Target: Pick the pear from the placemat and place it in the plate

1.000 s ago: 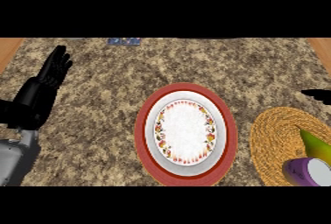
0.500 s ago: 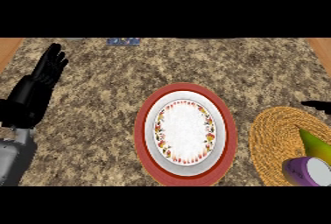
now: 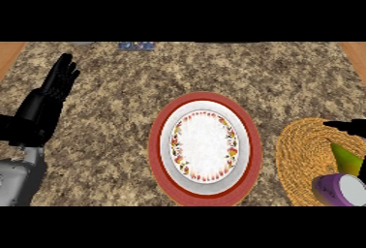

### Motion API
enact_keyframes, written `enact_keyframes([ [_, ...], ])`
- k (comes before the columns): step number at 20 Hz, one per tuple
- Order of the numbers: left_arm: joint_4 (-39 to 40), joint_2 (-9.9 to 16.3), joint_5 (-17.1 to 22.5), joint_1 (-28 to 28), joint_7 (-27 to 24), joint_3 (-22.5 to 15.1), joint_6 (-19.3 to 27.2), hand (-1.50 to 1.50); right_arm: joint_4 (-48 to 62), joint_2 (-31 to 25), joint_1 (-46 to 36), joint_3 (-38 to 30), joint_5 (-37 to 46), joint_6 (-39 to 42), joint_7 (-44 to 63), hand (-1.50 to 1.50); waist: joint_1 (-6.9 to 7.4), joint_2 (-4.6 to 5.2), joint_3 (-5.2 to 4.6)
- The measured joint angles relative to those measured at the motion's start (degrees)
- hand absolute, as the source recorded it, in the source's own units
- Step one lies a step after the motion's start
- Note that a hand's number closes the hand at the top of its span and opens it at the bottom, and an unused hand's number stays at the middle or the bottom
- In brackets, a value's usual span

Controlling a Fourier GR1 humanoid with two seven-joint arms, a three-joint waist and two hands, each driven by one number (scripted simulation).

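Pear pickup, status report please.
Left hand open, resting at left. Right hand barely in view above the woven placemat. Pear on placemat beside purple object. Plate bare.

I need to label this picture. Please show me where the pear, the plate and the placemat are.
pear (image 3: 346,159), head view, on its yellow-green side.
plate (image 3: 205,145), head view, on its white centre.
placemat (image 3: 300,155), head view, on its bare woven left part.

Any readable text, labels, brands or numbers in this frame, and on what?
None can be read.
The small blue object at the counter's far edge: any marks on it are too blurred to tell.
The plate carries only a coloured rim pattern, no lettering.
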Motion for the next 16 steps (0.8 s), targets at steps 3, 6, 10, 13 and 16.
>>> enact_keyframes([
  [3, 0.40, -0.51, -0.53, -1.18, 1.26, 0.74, -0.60, 0.00, 2.54, 1.53, -0.07, 0.32, 3.26, -0.92, -2.25, -1.50, -0.04, -0.15, -0.19],
  [6, -0.50, 0.08, 0.11, -0.78, 1.88, 2.52, -2.27, 0.00, 2.15, 2.66, 0.91, 0.24, 5.53, -1.69, -2.76, -1.50, -0.14, -0.53, -0.66],
  [10, -1.13, -1.16, -1.12, -0.17, 1.71, 2.45, -2.21, 0.00, 2.35, 3.49, 0.74, -0.40, 7.88, -2.64, -3.21, 1.50, -0.18, -0.68, -0.86],
  [13, -0.97, -1.72, -1.63, 0.64, 1.11, 2.37, -2.37, 0.00, 2.47, 4.08, 1.73, -1.71, 9.86, -8.98, -6.44, 1.50, -0.23, -0.63, -0.93],
  [16, -0.29, -1.69, -1.63, -0.08, 1.18, 3.21, -2.94, 0.00, 2.09, 4.66, 1.88, -2.39, 12.41, -13.91, -8.26, 1.50, -0.33, -0.55, -0.86],
])
